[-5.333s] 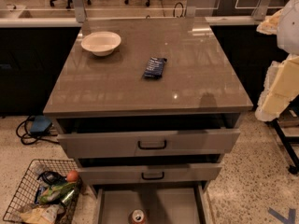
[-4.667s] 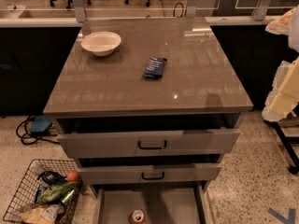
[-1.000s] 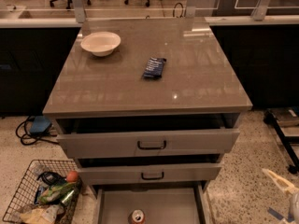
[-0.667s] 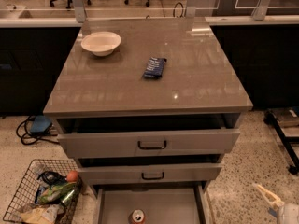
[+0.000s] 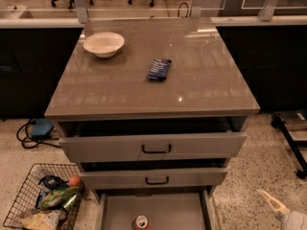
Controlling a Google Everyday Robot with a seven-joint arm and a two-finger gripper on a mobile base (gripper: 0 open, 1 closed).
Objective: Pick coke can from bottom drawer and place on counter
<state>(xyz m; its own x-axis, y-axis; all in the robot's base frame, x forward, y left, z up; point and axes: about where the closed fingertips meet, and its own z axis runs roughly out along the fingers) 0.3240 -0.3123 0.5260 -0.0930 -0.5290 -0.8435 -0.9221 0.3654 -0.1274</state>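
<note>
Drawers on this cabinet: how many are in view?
3, stacked under the counter: top drawer, middle drawer, and the bottom drawer pulled out, holding the coke can. The gripper is low at the right.

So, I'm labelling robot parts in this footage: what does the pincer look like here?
Only a little of it shows, in the bottom right corner, over the speckled floor to the right of the bottom drawer. The pincer is a slim, tapered, pale cream piece joined to a rounded white body. No cables or markings are visible.
</note>
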